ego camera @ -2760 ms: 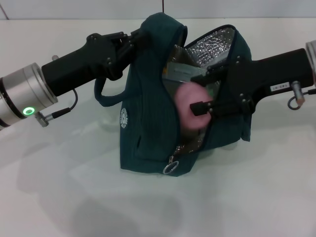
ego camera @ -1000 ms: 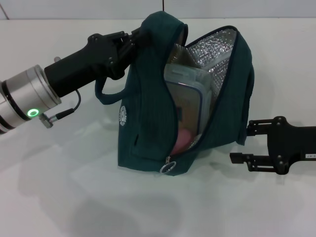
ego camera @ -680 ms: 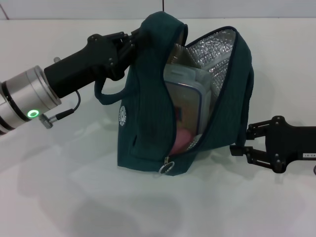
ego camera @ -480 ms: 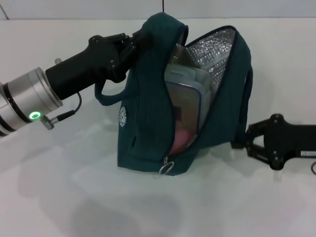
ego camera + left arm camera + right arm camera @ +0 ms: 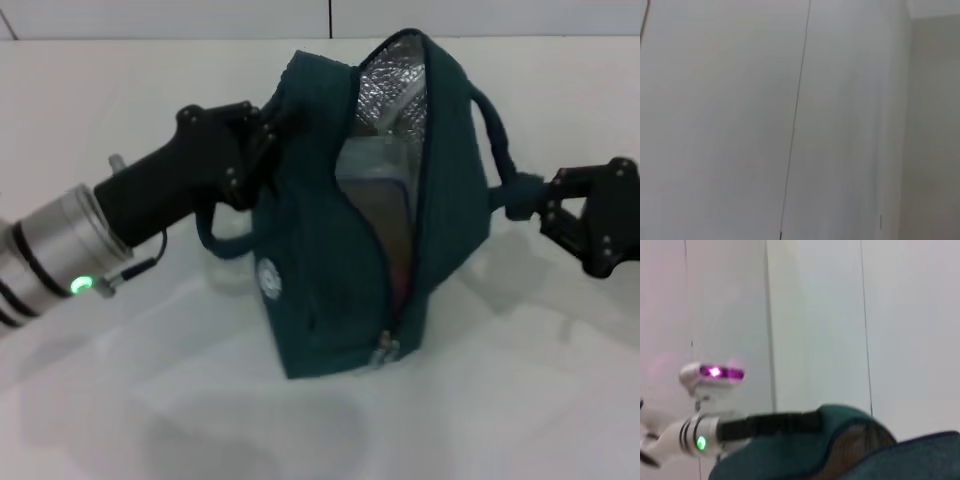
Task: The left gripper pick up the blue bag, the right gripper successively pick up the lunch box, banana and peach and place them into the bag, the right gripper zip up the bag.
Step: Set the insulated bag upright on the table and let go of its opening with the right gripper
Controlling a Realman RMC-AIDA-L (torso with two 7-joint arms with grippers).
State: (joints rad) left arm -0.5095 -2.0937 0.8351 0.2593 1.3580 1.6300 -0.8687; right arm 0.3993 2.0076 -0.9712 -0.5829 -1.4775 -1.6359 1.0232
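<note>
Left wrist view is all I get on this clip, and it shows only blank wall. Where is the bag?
Observer: The bag stands on the table, its left side clamped by the left end effector.
Operator: And the right arm?
Observer: The right end effector grips the bag's right handle.
Operator: Zipped yet?
Observer: No, the mouth gapes, with the box showing inside.

Black left gripper (image 5: 262,140) on a silver wrist, green light; right gripper (image 5: 540,205) seemingly all black.
</note>
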